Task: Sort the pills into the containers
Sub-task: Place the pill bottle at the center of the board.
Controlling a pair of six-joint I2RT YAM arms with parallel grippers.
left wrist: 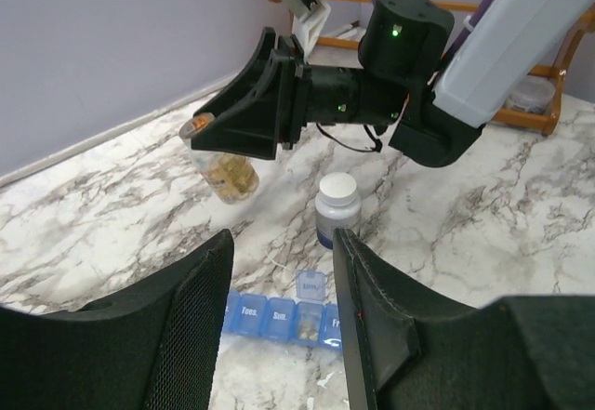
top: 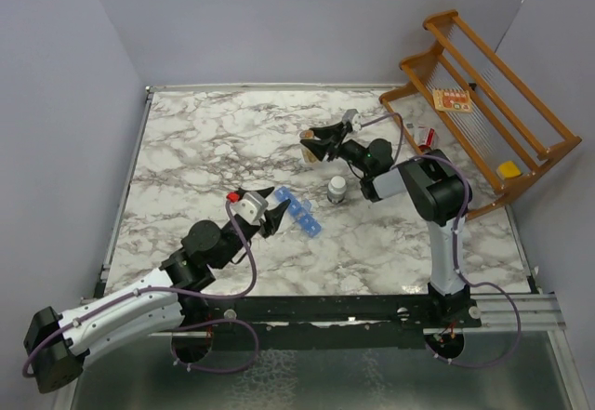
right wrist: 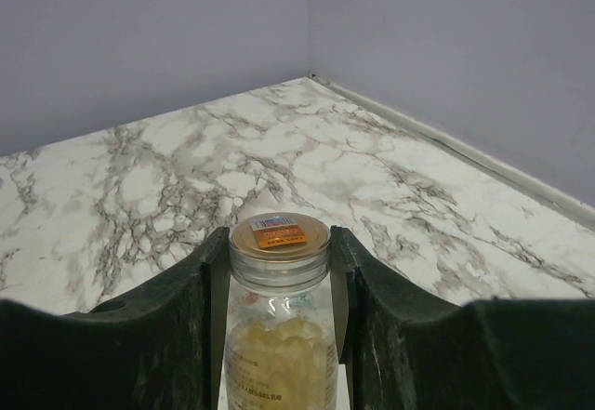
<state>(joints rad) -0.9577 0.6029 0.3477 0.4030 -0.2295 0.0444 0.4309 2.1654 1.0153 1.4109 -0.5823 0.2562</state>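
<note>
Currently my right fingers (top: 316,142) clamp the pill bottle (right wrist: 279,336); left fingers (top: 277,213) half-open, empty. Containers (left wrist: 279,319) look light, slick; I'd pinch the long sides.

The right end effector (right wrist: 279,243) clasps a clear pill bottle (right wrist: 279,354) at 6 o'clock; marble bench (right wrist: 167,168) stretches toward 12

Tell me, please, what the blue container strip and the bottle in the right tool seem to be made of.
Container strip: likely plastic, translucent blue and glossy, with a thin hinged lid raised. Bottle: clear, smooth plastic or glass, I cannot tell which; yellowish contents show through.
</note>
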